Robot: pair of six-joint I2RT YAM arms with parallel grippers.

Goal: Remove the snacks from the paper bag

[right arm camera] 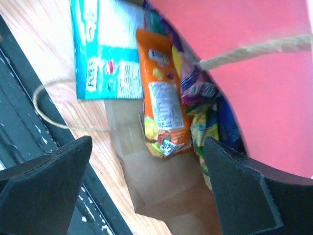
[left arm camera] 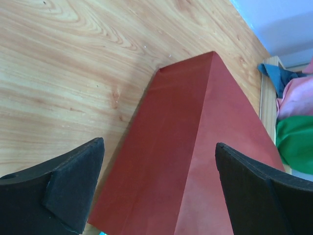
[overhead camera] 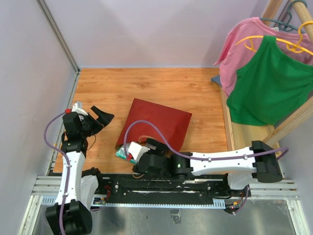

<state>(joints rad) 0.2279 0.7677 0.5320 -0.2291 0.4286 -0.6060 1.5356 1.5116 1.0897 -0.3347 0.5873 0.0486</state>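
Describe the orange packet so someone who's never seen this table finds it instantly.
Find the red bag lying flat on the wooden table; its mouth faces the near edge. The orange packet lies in that mouth on the brown lining, next to a teal packet. It alone is orange; the packets behind are purple and green.

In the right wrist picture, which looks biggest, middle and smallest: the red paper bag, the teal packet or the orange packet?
1. Dark red paper bag, by far the biggest.
2. Glossy teal packet, though the picture's top edge cuts it off.
3. Glossy orange packet, nearly the teal one's size.
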